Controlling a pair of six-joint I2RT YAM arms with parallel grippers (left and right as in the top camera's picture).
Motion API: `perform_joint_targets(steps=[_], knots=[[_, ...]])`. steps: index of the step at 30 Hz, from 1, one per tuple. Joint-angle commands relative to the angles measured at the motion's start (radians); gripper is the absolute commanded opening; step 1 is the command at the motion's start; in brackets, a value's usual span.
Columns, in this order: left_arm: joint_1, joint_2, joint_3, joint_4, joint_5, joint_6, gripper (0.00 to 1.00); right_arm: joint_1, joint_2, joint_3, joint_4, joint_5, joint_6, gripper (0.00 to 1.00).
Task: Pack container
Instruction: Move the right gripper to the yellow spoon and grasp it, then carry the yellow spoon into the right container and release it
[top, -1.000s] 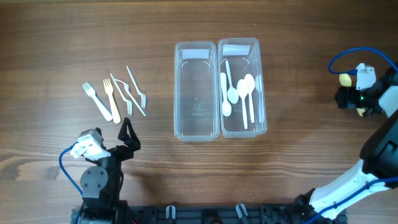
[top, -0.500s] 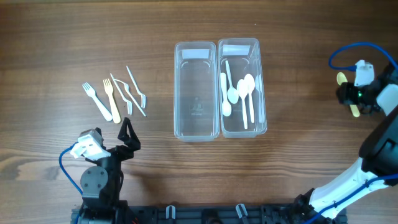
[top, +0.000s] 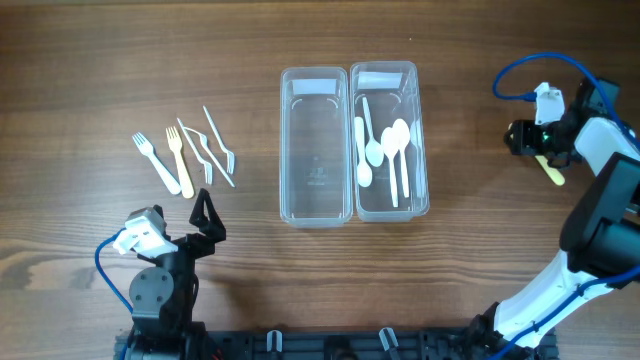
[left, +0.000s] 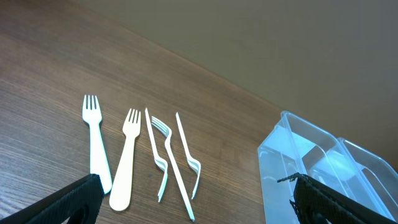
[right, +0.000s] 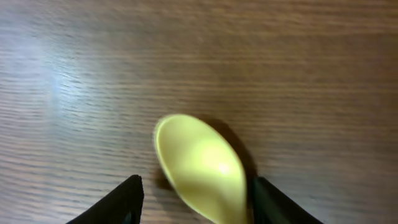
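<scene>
Two clear plastic containers stand side by side mid-table. The left container (top: 315, 210) is empty; the right container (top: 423, 150) holds several white spoons (top: 385, 150). Several white and cream forks (top: 185, 155) lie at the left, also in the left wrist view (left: 130, 155). My right gripper (top: 535, 145) is closing on a yellow spoon (top: 553, 172), right of the containers; its bowl sits between the fingers just above the wood in the right wrist view (right: 199, 162). My left gripper (top: 205, 215) is open and empty, below the forks.
The wooden table (top: 480, 270) carries only these items. The containers' near corner shows in the left wrist view (left: 298, 162). A blue cable (top: 520, 70) loops above the right wrist.
My right gripper has moved left toward the containers, nudging the yellow spoon along the table. The left arm, forks and containers have not moved.
</scene>
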Motion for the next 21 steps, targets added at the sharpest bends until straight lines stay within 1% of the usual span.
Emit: perform_joint_targets(steps=[1,2,3,4,6,8,9,11,15,16,21], knots=[[0.009,-0.005,-0.005,0.003,0.008,0.020,1.00,-0.002,0.039,-0.016,-0.033,0.216,0.025,0.55],[0.009,-0.005,-0.005,0.003,0.009,0.020,1.00,-0.003,0.039,-0.016,-0.033,0.215,0.019,0.51],[0.009,-0.005,-0.005,0.003,0.009,0.020,1.00,-0.003,0.039,-0.016,-0.032,0.215,0.019,0.41],[0.009,-0.005,-0.005,0.003,0.009,0.020,1.00,-0.003,0.039,-0.016,-0.032,0.215,0.019,0.27],[0.009,-0.005,-0.005,0.003,0.009,0.020,1.00,-0.003,0.039,-0.016,-0.029,0.215,0.020,0.12],[0.009,-0.005,-0.005,0.003,0.009,0.020,1.00,-0.003,0.039,-0.016,-0.024,0.215,0.020,0.08],[0.009,-0.005,-0.005,0.003,0.009,0.020,1.00,-0.003,0.039,-0.016,-0.021,0.215,0.020,0.04],[0.009,-0.005,-0.005,0.003,0.008,0.020,1.00,-0.003,0.039,-0.016,-0.021,0.210,0.022,0.04],[0.009,-0.005,-0.005,0.003,0.009,0.020,1.00,-0.002,0.039,-0.016,-0.006,0.109,0.024,0.04],[0.009,-0.005,-0.005,0.003,0.009,0.020,1.00,0.000,0.035,-0.016,0.002,0.063,0.039,0.04],[0.009,-0.005,-0.005,0.003,0.009,0.020,1.00,0.005,-0.015,0.006,0.019,0.032,0.244,0.04]])
